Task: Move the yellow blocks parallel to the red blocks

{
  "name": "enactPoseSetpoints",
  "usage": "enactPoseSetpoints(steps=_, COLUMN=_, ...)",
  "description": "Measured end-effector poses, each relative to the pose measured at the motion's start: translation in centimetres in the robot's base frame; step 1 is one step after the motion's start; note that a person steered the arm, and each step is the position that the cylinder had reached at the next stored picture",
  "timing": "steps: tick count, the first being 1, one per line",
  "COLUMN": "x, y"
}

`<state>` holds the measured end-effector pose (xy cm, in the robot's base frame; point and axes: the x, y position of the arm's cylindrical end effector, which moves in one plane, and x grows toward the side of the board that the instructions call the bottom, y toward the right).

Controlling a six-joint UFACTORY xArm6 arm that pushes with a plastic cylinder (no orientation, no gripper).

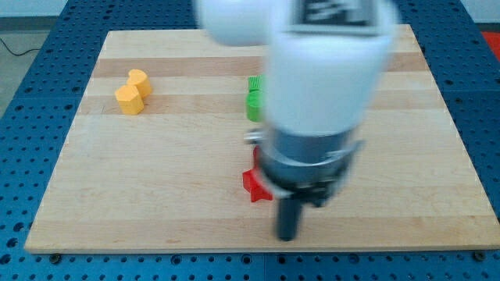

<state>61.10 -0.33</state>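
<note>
**Yellow blocks lie far up-left of your tip**

Your tip [288, 236] sits in the lower middle of the frame, close to the board's [156, 195] bottom edge. There is no claw on this arm, only a plain rod, so it has hold of nothing and nothing can open or close. Just to the tip's upper left, near but seemingly not touching, is a red block [254, 186], partly hidden by the arm's body [320, 101]; its shape is hard to make out, and any other red blocks are hidden from you.

The two yellow blocks [133, 91] sit together in the upper left of the frame, touching, the pair running on a short slant from lower left to upper right. They lie well apart from the tip, up and to the left across bare wood. A green block [254, 99] peeks out beside the arm at upper middle.

Judging from this, you have open room between tip and yellow pair, but the pair is farther up the frame than the red block, so you would do best to come round their far side and push down the frame.
</note>
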Motion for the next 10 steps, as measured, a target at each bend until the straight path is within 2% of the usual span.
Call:
enactPoseSetpoints(steps=1, x=-0.2, y=-12.6)
enactPoseSetpoints(steps=2, x=-4.6, y=-25.0)
enactPoseSetpoints(steps=3, x=-11.8, y=-30.0)
enactPoseSetpoints(steps=5, x=-26.0, y=-29.3)
enactPoseSetpoints(steps=6, x=-31.4, y=-26.3)
enactPoseSetpoints(steps=7, x=-33.4, y=-22.1)
enactPoseSetpoints(steps=10, x=-29.1, y=-21.5)
